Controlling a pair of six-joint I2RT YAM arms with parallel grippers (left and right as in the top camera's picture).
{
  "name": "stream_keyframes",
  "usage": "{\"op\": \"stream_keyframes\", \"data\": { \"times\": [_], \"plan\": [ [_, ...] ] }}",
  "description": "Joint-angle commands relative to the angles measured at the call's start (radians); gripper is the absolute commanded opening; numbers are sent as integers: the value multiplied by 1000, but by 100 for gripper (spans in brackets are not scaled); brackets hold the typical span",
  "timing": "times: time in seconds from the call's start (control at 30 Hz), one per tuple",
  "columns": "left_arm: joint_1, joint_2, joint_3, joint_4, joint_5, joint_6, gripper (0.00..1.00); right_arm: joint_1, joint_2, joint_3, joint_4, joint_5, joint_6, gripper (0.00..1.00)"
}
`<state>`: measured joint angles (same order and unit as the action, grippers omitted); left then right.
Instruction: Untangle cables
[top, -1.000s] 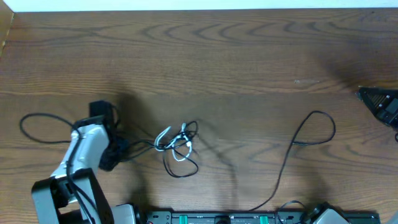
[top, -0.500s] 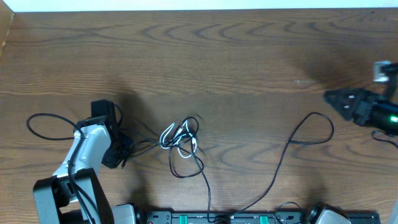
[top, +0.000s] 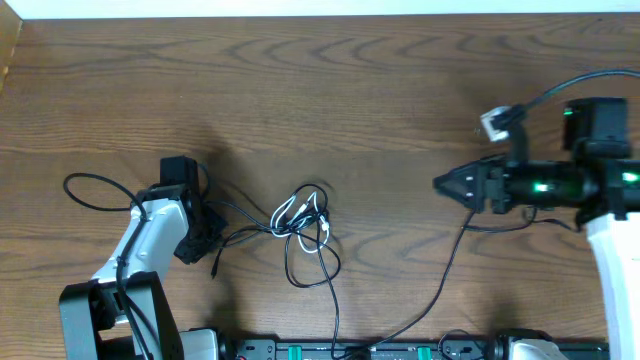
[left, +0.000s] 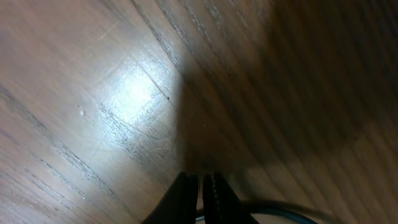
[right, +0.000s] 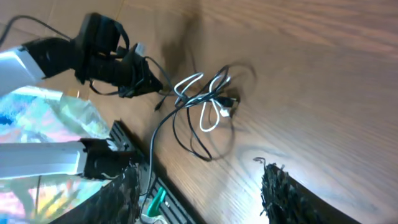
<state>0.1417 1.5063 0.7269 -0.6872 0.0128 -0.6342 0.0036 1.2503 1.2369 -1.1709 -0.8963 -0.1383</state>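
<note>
Brown wood-grain table (top: 330, 80), bordered by a white strip (top: 300, 7) along its far edge, carries the black cable (top: 331, 300) and white cable (top: 287, 213) knotted together near centre. Left gripper (left: 200, 179) is pinched onto the black cable just left of the knot. Right gripper (top: 440, 185), fingers spread and empty, sits well to the right.
</note>
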Motion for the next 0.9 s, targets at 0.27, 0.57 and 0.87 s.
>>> {"op": "stream_keyframes", "data": {
  "times": [0.27,0.57,0.87],
  "plan": [
    [-2,3,-3,1,3,13,13,303,61,-271,474,0,393,66],
    [-2,3,-3,0,3,13,13,513,203,-365,854,114,735,73],
    [-2,3,-3,0,3,13,13,650,369,-365,1050,138,901,76]
  ]
}}
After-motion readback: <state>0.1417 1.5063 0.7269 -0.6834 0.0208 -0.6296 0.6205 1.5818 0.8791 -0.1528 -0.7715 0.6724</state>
